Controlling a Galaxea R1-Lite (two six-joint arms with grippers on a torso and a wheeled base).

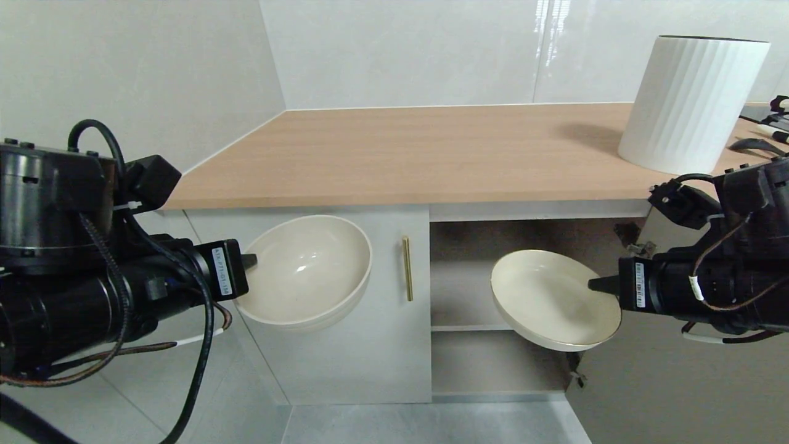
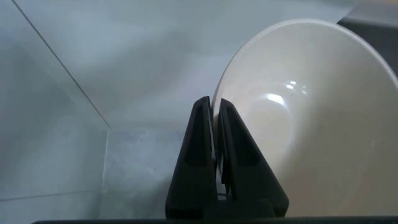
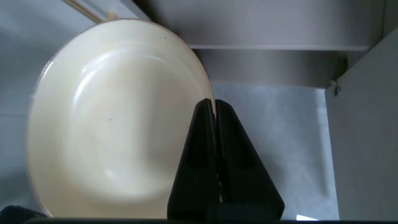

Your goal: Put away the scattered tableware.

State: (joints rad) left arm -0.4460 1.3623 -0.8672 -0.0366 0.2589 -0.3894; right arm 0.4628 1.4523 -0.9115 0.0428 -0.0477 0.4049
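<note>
Stowing comes down to clearance here. Below the long light-wood table (image 1: 431, 154), the grey cabinet (image 1: 370, 364) stands with its right-hand compartment open and an inner shelf (image 1: 459, 295) across it; the left door is shut. The shallow cream dish with the thin gold rim (image 1: 548, 299) hangs in front of that opening, clamped at its edge by your right end effector (image 1: 595, 284). I'd send it in first: level it, keep it under the table's lip and above the shelf, and set it down flat before you let go. The deep cream round bowl (image 1: 308, 271) is held tilted before the shut door, its rim pinched in your left end effector (image 1: 249, 261). Hold it well off the slim brass bar handle (image 1: 407, 269) until the opening is free.
</note>
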